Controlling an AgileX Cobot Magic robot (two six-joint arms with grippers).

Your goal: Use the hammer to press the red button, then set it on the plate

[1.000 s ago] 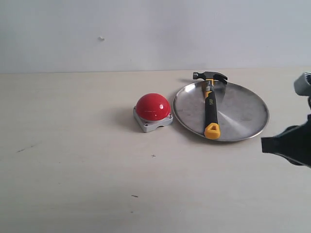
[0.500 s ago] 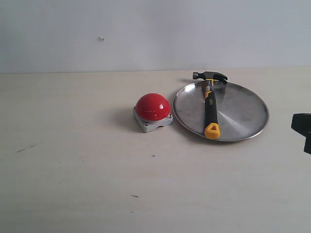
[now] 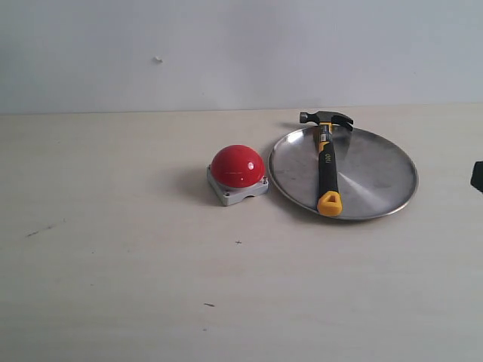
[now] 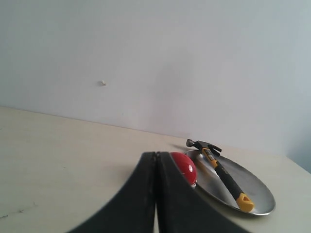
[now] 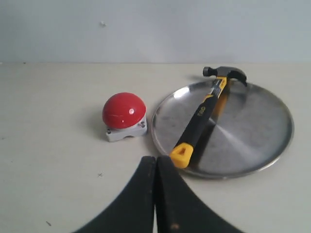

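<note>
The hammer [image 3: 327, 162] lies on the silver plate [image 3: 381, 181], its dark head over the far rim and its yellow end cap near the front rim. The red button [image 3: 237, 166] sits on its grey base just left of the plate. My right gripper [image 5: 155, 162] is shut and empty, held back from the plate's front edge, short of the hammer [image 5: 199, 116] and the plate [image 5: 257, 131]. Only a dark bit of the right arm [image 3: 478, 176] shows at the exterior view's right edge. My left gripper [image 4: 156, 158] is shut and empty, well away from the red button [image 4: 186, 168].
The pale wooden table [image 3: 113, 226] carries a few small dark specks [image 3: 209, 305] near the front. A plain white wall [image 3: 226, 53] runs behind the table's far edge.
The right arm has drawn back to the right and almost left the exterior view. Hammer, plate and button have not moved.
</note>
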